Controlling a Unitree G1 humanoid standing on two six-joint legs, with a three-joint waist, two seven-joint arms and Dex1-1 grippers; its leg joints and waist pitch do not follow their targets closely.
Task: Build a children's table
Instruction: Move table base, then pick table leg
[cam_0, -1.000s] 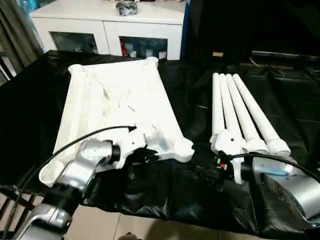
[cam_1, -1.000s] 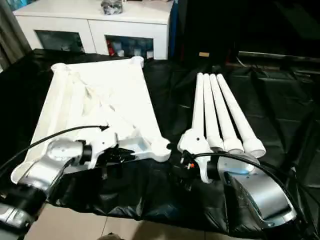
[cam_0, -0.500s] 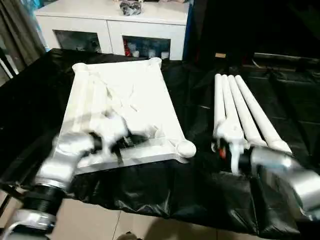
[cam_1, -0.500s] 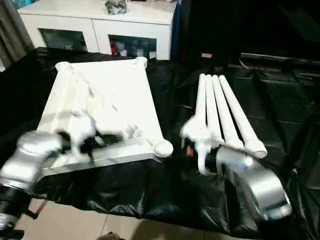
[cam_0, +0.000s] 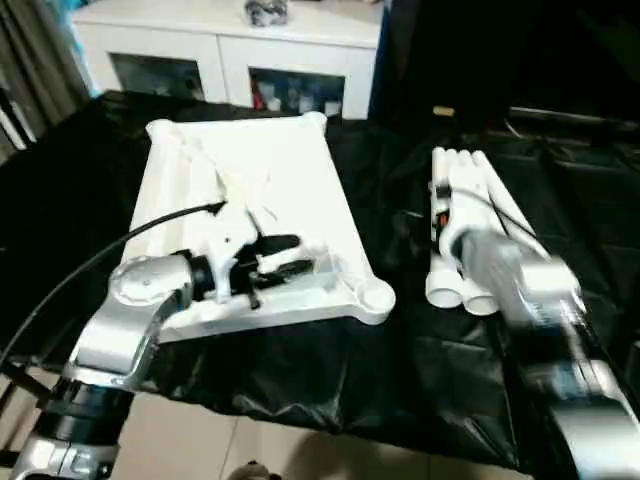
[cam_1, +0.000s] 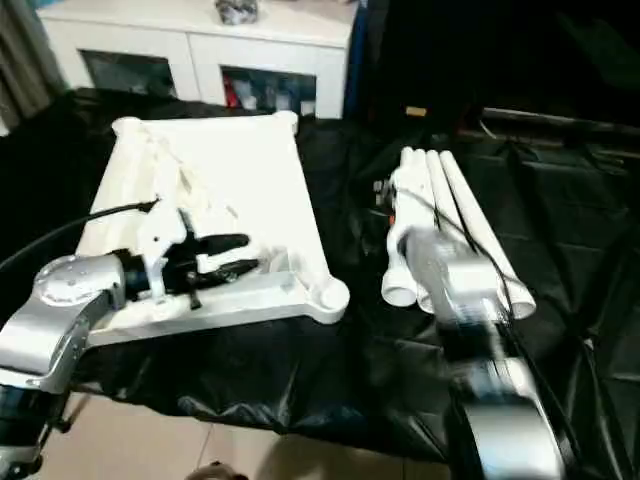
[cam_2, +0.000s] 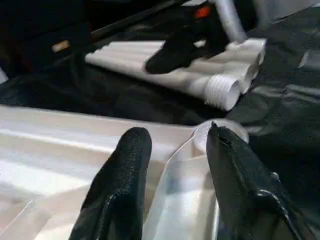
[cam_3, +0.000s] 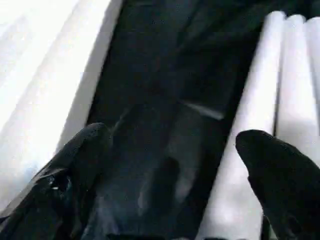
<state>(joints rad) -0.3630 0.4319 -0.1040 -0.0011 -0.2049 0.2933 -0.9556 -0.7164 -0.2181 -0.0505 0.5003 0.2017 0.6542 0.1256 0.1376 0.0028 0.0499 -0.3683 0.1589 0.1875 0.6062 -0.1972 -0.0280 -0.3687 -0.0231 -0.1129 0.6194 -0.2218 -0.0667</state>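
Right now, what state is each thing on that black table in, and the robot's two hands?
Table top: lying underside up, corner sockets empty.
Four legs: unattached, lying side by side on the black cover, right of the top.
Left hand: fingers apart over the top's near edge, holding nothing.
Right hand: wide open above the legs, holding nothing.
Cabinet: glass doors shut.

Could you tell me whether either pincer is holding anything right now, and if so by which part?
Nothing is held: the left pincer stands open over the table top, and the right pincer is open beside the legs.
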